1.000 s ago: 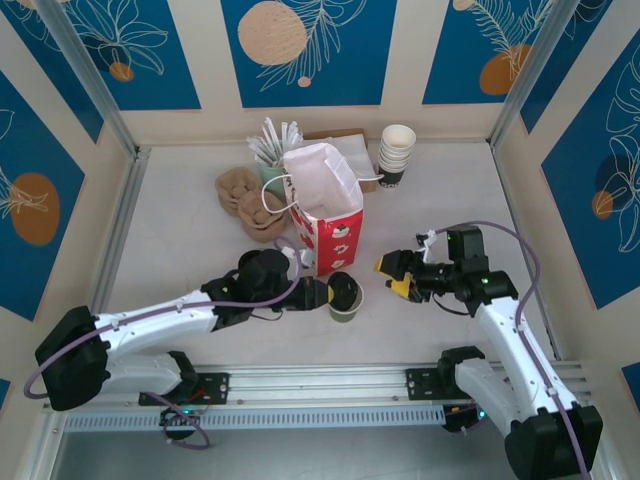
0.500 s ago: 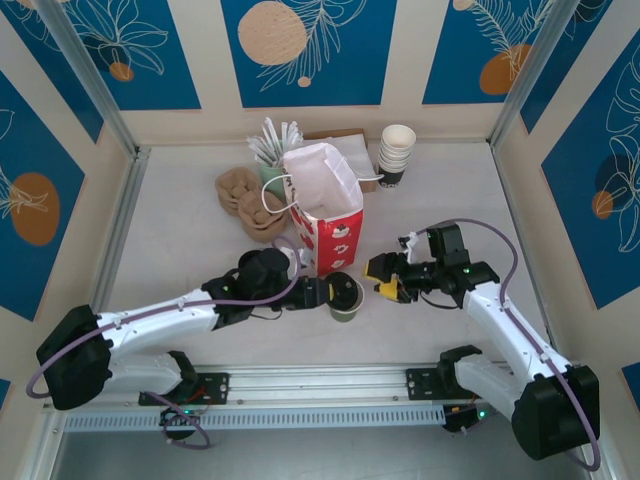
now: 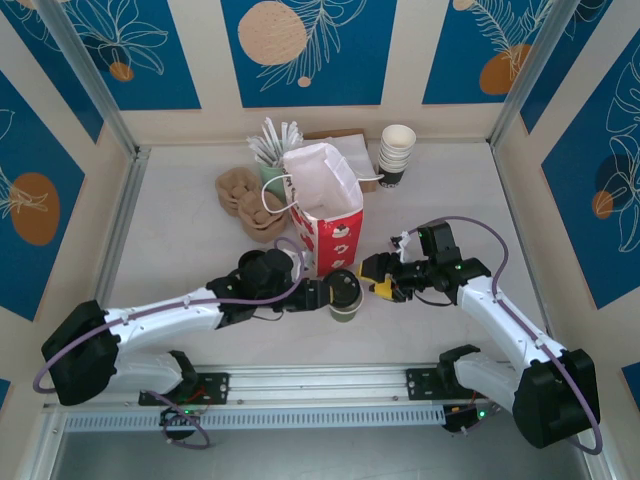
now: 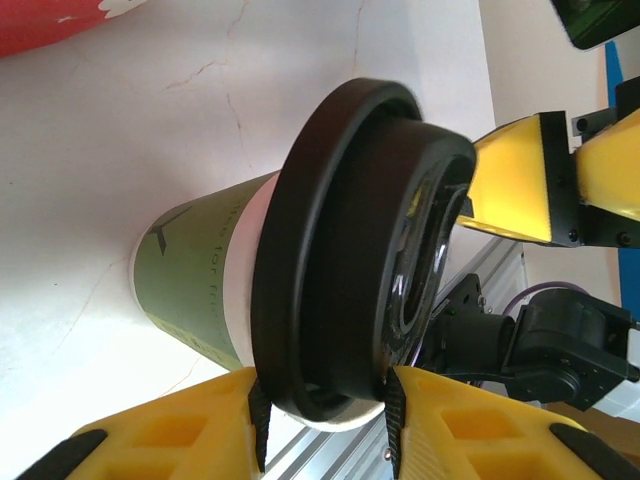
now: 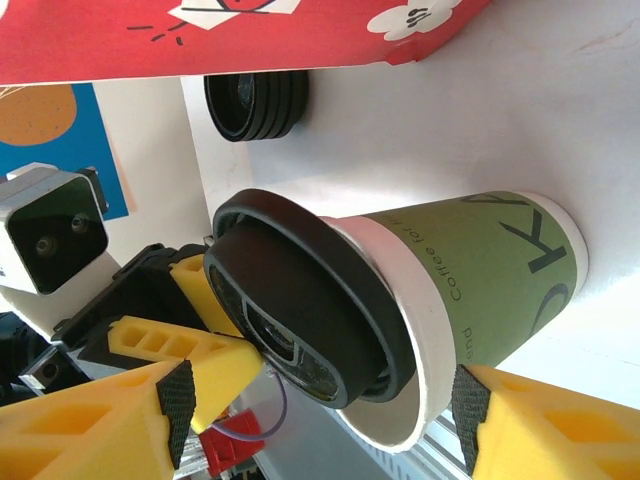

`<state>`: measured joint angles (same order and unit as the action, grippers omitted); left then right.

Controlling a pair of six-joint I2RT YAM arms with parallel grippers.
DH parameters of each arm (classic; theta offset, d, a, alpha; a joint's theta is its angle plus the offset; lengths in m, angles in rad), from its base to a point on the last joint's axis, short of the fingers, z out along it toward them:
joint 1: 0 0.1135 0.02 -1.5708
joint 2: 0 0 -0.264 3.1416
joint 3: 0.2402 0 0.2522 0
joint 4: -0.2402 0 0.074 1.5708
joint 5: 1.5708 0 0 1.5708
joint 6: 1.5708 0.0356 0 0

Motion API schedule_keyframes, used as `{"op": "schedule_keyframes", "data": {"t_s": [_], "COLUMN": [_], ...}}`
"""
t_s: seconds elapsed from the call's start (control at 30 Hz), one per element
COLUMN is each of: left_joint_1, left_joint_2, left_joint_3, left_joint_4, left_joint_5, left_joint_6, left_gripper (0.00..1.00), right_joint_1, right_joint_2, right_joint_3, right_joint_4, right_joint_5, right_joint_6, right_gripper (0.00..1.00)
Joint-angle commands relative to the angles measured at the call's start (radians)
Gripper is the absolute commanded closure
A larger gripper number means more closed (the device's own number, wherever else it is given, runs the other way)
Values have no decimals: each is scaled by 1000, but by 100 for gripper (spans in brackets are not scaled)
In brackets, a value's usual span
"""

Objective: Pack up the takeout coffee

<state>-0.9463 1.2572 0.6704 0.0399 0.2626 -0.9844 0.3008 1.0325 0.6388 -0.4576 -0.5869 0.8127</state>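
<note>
The takeout coffee (image 3: 345, 300) is a green paper cup (image 4: 200, 270) standing in front of the red bag. Its black lid (image 4: 350, 250) rests crooked on the white rim, not pressed down. My left gripper (image 3: 325, 293) reaches in from the left and is open. Its jaws straddle the lid (image 5: 300, 300), with the pads (image 4: 258, 425) close against both sides. My right gripper (image 3: 376, 279) comes from the right and is open wide. In the right wrist view the cup (image 5: 480, 270) lies between its jaws (image 5: 322, 410), and neither pad touches it.
The red paper bag (image 3: 335, 235) stands open just behind the cup. A low stack of spare black lids (image 5: 255, 100) lies beside it. Beige pulp carriers (image 3: 250, 200), stir sticks (image 3: 272, 140) and stacked white cups (image 3: 397, 150) sit further back. The aluminium rail (image 3: 320, 380) runs along the near edge.
My right gripper has moved left, from well right of the cup to right beside it. The left arm has stayed at the cup.
</note>
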Motion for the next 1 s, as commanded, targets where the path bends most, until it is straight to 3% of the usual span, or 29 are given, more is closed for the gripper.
{"op": "schedule_keyframes", "data": {"t_s": [0.0, 0.57, 0.97], "left_joint_1": [12, 12, 17], "left_joint_2": [18, 27, -105], "left_joint_3": [45, 108, 95], "left_joint_4": [-18, -115, -269], "left_joint_5": [28, 13, -275], "left_joint_6": [37, 95, 270], "left_gripper": [62, 56, 48], "right_joint_1": [11, 29, 27], "right_joint_2": [5, 44, 6], "right_joint_3": [1, 31, 31], "right_joint_4": [5, -11, -49], "right_joint_5": [3, 41, 119], "right_joint_6": [4, -29, -56], "right_gripper": [29, 30, 31]}}
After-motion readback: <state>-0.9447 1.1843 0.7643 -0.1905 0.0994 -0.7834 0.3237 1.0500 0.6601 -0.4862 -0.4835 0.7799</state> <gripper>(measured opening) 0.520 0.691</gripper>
